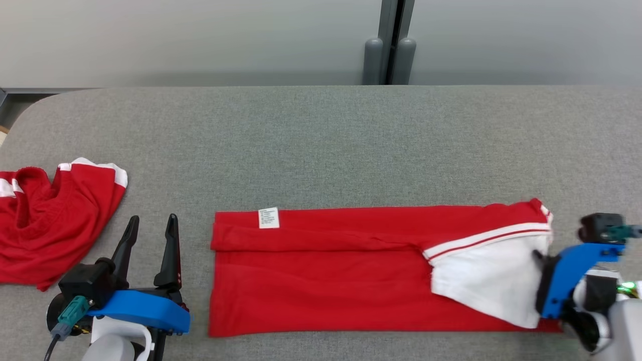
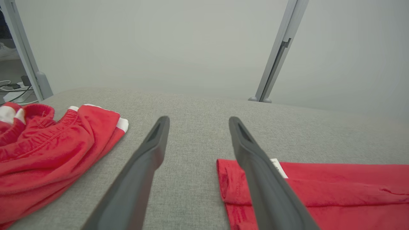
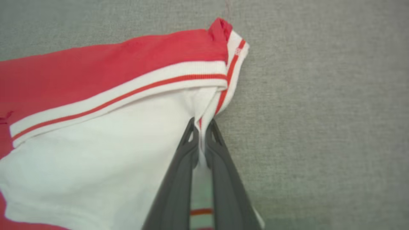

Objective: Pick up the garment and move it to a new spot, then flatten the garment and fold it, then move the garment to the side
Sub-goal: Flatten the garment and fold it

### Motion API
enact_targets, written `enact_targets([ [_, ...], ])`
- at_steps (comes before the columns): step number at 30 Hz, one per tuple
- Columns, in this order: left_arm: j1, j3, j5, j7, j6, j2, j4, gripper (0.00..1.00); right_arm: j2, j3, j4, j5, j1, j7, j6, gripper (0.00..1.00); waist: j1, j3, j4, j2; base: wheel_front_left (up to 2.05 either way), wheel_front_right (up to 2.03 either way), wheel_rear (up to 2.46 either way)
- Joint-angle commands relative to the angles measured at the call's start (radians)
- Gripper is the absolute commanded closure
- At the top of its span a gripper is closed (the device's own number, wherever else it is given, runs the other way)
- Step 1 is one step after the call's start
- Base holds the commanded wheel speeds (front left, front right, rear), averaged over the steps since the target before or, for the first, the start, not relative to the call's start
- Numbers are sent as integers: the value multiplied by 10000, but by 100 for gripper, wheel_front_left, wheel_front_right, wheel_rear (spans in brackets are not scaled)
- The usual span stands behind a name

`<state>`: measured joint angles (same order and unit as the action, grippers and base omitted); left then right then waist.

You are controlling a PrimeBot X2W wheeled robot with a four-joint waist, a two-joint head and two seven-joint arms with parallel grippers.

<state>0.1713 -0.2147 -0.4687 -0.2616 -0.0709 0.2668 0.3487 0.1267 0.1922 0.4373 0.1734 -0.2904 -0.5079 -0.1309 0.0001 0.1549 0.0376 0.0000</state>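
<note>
A crumpled heap of red clothing (image 1: 50, 220) lies at the far left of the grey tabletop (image 1: 321, 140). Just to its right the left fingers (image 1: 170, 245) stand wide apart and empty, pointing up the head view, near the shirt's left edge but not touching it.

The shirt (image 1: 321, 271) lies in the middle near the front edge, a long red band already folded lengthwise. A small white label (image 1: 269, 217) sits at its upper left corner and a white sleeve (image 1: 486, 281) with red-striped trim is at the right end. There the right fingers (image 3: 179, 179) are closed on a pinch of the white cloth beside the striped cuff, as the right wrist view shows.

The shirt looks like thin knit: light, limp and not fragile. It will probably sag and slide out of its fold if lifted by one point. That pinch looks narrow and may catch only the top layer. A second hold at the left end, near the label and through all the layers, would likely keep the band straight when it is moved or folded across.
</note>
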Motion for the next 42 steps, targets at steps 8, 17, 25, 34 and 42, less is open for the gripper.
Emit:
enact_targets([
  [8, -162, 39, -33, -20, 102, 183, -228, 0, 964, 1494, -2271, -298, 1059, -666, 1, 100, -1, -84, -92, 0, 0, 0, 0],
  [17, -243, -11, -85, 30, 218, 219, -625, 0, 1279, 2365, -4323, -577, 1764, -1523, 0, 100, -1, -25, -125, 0, 0, 0, 0],
  [25, -310, -118, -110, 36, 275, 153, -675, 0, 648, 489, -5484, -316, 1997, -2377, -2, 100, -1, -208, 50, 0, 0, 0, 0],
  [34, -439, -150, -201, 55, 336, 201, -713, 0, 148, -2811, -5105, -53, 1351, -2455, 0, 100, -1, -362, 211, 0, 0, 0, 0],
  [42, -219, -365, -164, 96, 243, 151, -649, 0, -570, -4863, -2616, 315, -231, -1752, 0, 100, -1, -282, 437, 0, 0, 0, 0],
])
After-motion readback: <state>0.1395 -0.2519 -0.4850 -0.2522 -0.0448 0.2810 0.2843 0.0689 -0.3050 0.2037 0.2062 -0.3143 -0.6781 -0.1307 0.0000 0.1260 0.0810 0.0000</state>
